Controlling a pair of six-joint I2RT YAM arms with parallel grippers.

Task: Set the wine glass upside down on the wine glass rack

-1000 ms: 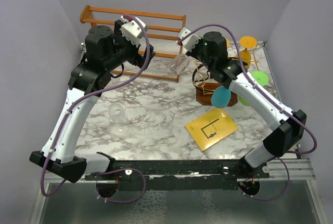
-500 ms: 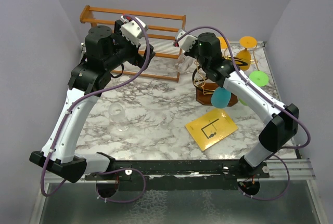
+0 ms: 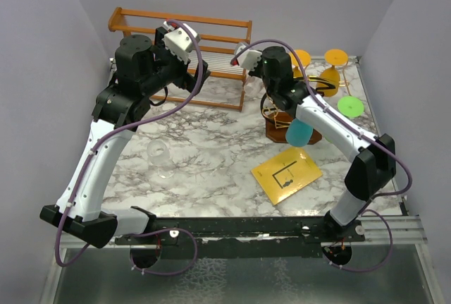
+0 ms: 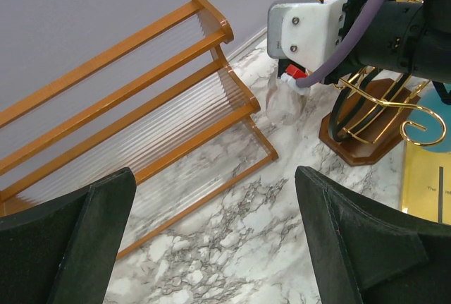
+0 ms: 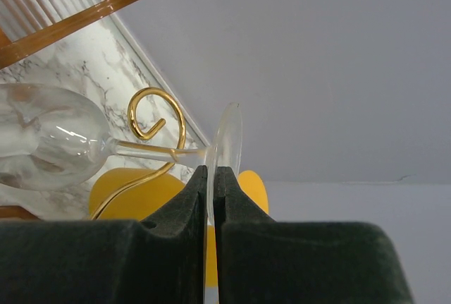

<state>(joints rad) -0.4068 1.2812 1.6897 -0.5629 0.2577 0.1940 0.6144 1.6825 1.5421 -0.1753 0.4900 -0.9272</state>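
Two-arm station at a marbled desk (image 3: 211, 142), seen from above and from both wrists.

**Right arm.** The right claw (image 5: 211, 173) is closed, its two dark pads pinching the thin round foot of the clear wine glass (image 5: 53, 145), which shows edge-on between them. In the wrist view the stem runs from the foot to the bowl at the left of the picture and crosses the gold wire just below a curled hook (image 5: 151, 117). Whether glass and wire touch cannot be told. From above, the glass is held off the desk at the far right, just left of the wine glass rack (image 3: 275, 117) and beside the right end of the orange-brown slatted shelf (image 3: 176, 29).

**Rack.** The gold wire stands on a dark brown wooden base. A teal glass (image 3: 299, 133) hangs at its near side, with a green glass (image 3: 350, 106) and orange glasses (image 3: 336, 57) to its right and far side.

**Left arm.** The left claw (image 4: 213, 184) is raised in front of the slatted shelf, its fingers spread wide with nothing between them.

**Other items.** A second clear glass (image 3: 161, 157) sits on the desk at near left, and a yellow card (image 3: 287, 174) lies at near right.
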